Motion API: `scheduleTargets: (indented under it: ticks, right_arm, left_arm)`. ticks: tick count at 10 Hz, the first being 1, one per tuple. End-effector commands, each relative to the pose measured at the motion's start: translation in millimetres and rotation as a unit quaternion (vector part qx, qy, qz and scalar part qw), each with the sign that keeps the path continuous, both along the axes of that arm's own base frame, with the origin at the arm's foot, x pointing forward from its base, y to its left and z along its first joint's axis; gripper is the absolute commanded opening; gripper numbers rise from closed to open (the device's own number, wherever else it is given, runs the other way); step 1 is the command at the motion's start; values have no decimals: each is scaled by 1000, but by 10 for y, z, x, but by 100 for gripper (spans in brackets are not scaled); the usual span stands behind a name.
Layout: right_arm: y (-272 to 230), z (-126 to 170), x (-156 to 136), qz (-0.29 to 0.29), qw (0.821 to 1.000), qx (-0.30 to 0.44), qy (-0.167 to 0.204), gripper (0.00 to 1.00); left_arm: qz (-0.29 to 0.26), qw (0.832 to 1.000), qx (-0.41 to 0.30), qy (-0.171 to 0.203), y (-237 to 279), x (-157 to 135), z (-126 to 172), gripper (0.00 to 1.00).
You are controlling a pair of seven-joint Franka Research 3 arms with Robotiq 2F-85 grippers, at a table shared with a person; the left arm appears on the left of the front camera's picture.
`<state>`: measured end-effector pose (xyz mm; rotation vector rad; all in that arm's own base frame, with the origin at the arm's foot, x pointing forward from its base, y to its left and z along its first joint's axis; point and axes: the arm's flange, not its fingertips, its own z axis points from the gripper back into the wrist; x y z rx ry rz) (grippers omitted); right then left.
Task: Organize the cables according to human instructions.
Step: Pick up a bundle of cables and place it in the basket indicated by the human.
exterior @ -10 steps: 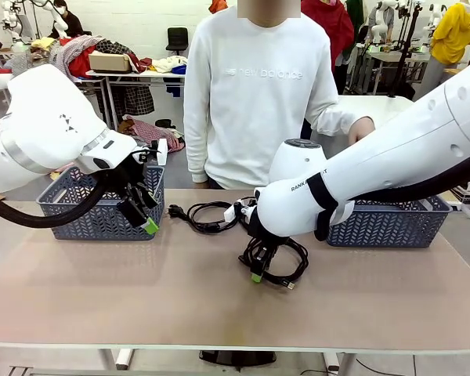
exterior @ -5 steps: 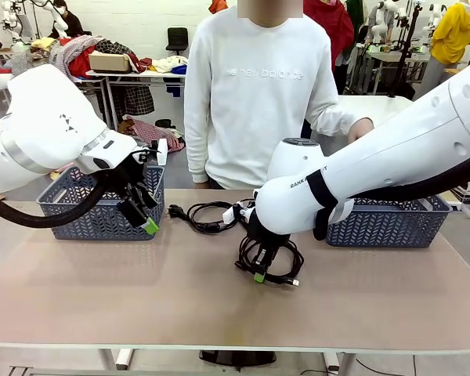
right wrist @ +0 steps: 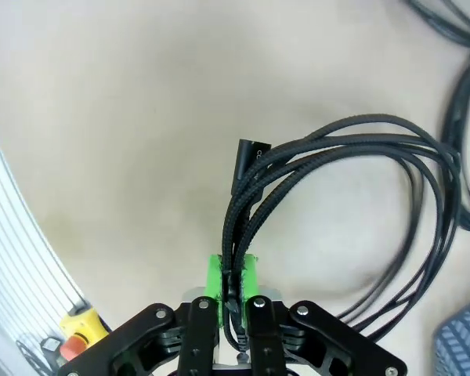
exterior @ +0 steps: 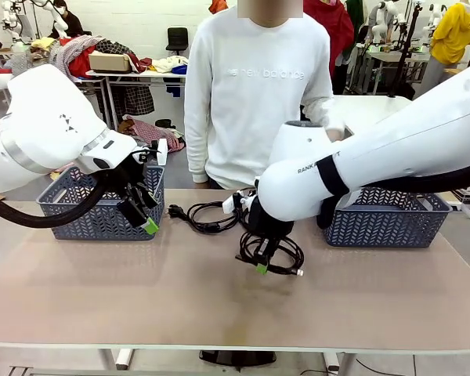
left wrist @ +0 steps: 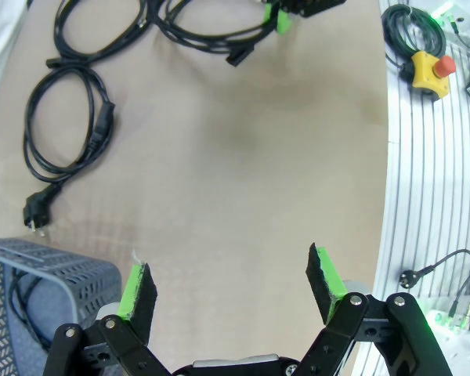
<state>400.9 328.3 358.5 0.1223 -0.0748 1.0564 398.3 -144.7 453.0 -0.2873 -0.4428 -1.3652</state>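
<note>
The tan table (exterior: 102,298) carries a left basket (exterior: 70,211) and a right basket (exterior: 392,223), both grey. A person (exterior: 254,94) in a white top stands at its far side, in a room cluttered with clothes. Near the middle, the right gripper (exterior: 261,269) is clenched on the held cable (exterior: 286,254), its strands pinched between the green pads (plainest in the right wrist view). The left gripper (exterior: 145,215) hangs with jaws spread beside the left basket. Its wrist view adds a loose cable (left wrist: 66,117) lying flat, broad bare tabletop, and a yellow button box (left wrist: 429,66) beyond the table's edge.
</note>
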Motion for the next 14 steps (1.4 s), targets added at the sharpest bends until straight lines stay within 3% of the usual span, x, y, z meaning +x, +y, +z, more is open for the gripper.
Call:
scheduleTargets:
  ticks: [1,7,9,12,13,14]
  right_arm:
    - [-230,284,-23,65,997,-3,-33,0]
    - [-960,1243,218,231,971,-31,-51,0]
    - [-1188,1467,402,241,967,-54,-67,0]
    - [-1465,1568,670,257,961,-81,-58,0]
    - [-1495,1551,719,245,963,-91,-60,0]
    - [-1447,1548,571,240,966,-70,-64,0]
  left_arm:
    - [3,1000,5,-1,8,18,13,100]
    - [3,1000,5,-1,8,18,13,100]
    - [3,1000,5,-1,8,18,13,100]
    - [3,1000,5,-1,8,18,13,100]
    - [3,1000,5,-1,8,18,13,100]
    - [3,1000,5,-1,8,18,13,100]
